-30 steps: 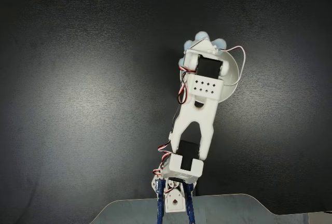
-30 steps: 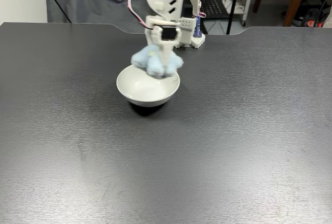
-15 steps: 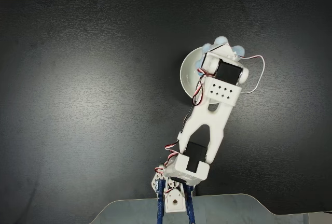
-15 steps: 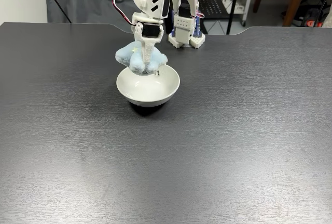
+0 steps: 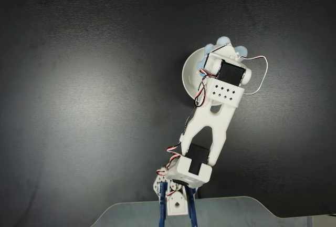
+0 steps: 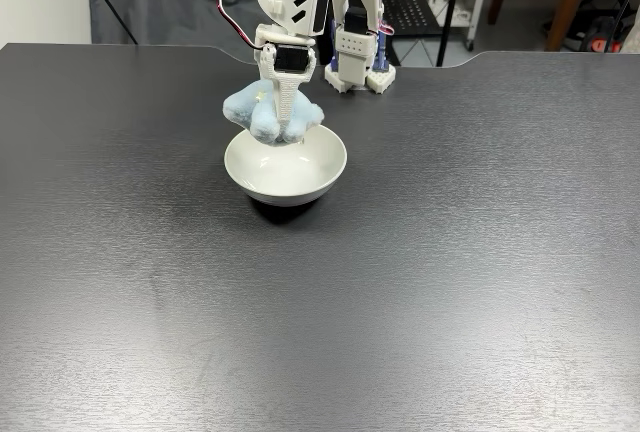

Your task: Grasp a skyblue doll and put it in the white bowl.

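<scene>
While the doll [image 6: 268, 115] hangs clamped in the gripper [image 6: 281, 130], you have it over the bowl [image 6: 286, 165] as the front fixed view shows it, only slightly left of the middle. The fingers are closed on the plush, its pale lobes bulging out to either side of them. The lowest lobe looks level with the rim or just above it; you cannot tell from here whether it touches.

Risk, judged from the placing: if you let go now, the doll may land on the rim and tip out onto the dark surface [image 6: 450, 252] behind the bowl. The plush sits a little to the left, so its weight may pull it that way. The fluff could also cling to a finger and get dragged off-target as the jaws part. Pushing down first could nudge or tilt the light bowl.

Arm pose: in the top fixed view the arm [image 5: 205, 127] reaches from its base [image 5: 176, 198] at the bottom edge, up and to the right, with the wrist covering the right side of the bowl [image 5: 190, 74] and blue lobes [image 5: 224, 41] peeking past its tip. From the front, the gripper points almost straight down.
</scene>
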`<move>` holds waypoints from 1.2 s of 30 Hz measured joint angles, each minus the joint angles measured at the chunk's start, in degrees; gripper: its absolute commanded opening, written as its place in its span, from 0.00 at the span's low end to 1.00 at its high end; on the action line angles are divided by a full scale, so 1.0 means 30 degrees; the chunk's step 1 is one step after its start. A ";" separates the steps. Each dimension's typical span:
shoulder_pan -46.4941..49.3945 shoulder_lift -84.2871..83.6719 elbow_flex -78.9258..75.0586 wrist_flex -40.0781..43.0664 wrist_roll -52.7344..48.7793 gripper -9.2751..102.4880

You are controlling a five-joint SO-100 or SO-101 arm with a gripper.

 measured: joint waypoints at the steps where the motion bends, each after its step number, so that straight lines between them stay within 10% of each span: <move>1: 0.0000 0.0000 0.0000 0.0000 0.0000 0.20; 11: 0.0234 0.0000 0.0000 0.0000 0.0439 0.39; 36: 0.0264 0.3633 -0.0117 0.0029 0.7002 0.40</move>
